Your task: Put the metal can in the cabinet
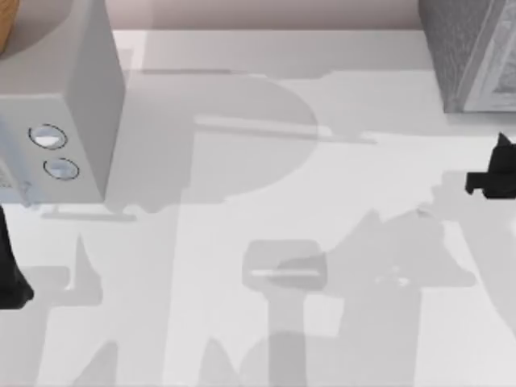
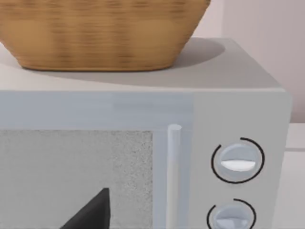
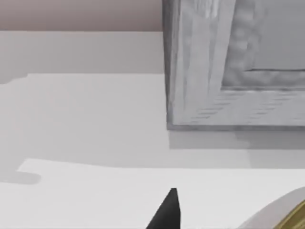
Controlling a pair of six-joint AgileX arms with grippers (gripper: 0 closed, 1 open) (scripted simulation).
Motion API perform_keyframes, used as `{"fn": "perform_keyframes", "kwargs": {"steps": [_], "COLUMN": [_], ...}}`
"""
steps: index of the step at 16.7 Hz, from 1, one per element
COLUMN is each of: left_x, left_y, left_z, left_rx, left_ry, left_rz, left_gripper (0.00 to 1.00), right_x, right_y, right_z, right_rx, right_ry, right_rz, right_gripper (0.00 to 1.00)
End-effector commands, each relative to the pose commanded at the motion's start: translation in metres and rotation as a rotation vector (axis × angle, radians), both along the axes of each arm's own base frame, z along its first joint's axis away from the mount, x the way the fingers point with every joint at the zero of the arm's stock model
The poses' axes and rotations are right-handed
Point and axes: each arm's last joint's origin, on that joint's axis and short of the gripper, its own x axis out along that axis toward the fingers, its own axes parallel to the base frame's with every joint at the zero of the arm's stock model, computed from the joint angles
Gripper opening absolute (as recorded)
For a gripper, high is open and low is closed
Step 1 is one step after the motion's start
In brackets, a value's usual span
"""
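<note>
A curved pale body with a dull gold rim, the metal can [image 3: 286,214], shows partly at the edge of the right wrist view, very close to the camera and beside a black part of my right gripper. That right gripper [image 1: 490,179] hovers at the table's right side, just in front of the grey cabinet [image 1: 472,56] at the back right. The cabinet [image 3: 228,67] also faces the right wrist camera, a short way off. My left gripper [image 1: 12,278] stays at the table's left edge, in front of the microwave.
A grey microwave [image 1: 60,105] with two round knobs stands at the back left. A wicker basket [image 2: 100,33] rests on top of it. The white table [image 1: 266,210] lies open between the microwave and the cabinet.
</note>
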Motion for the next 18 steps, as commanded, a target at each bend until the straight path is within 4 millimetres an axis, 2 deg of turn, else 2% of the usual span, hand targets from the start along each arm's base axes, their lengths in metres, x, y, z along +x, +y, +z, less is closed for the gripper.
{"fn": "perform_keyframes", "kwargs": {"steps": [4,7,13,18], "left_x": [0.0,0.0,0.0,0.0], "left_y": [0.0,0.0,0.0,0.0], "left_z": [0.0,0.0,0.0,0.0], "left_rx": [0.0,0.0,0.0,0.0], "left_ry": [0.0,0.0,0.0,0.0], "left_rz": [0.0,0.0,0.0,0.0], "left_gripper": [1.0,1.0,1.0,1.0], "right_x": [-0.011,-0.016,-0.019,-0.051], "right_y": [-0.003,-0.004,-0.004,-0.016], "right_z": [0.036,0.047,0.045,0.033], "right_rx": [0.004,0.006,0.007,0.011], "right_ry": [-0.013,-0.025,-0.013,0.036], "right_rz": [-0.003,-0.003,-0.002,0.014], "right_gripper": [0.0,0.0,0.0,0.0]}}
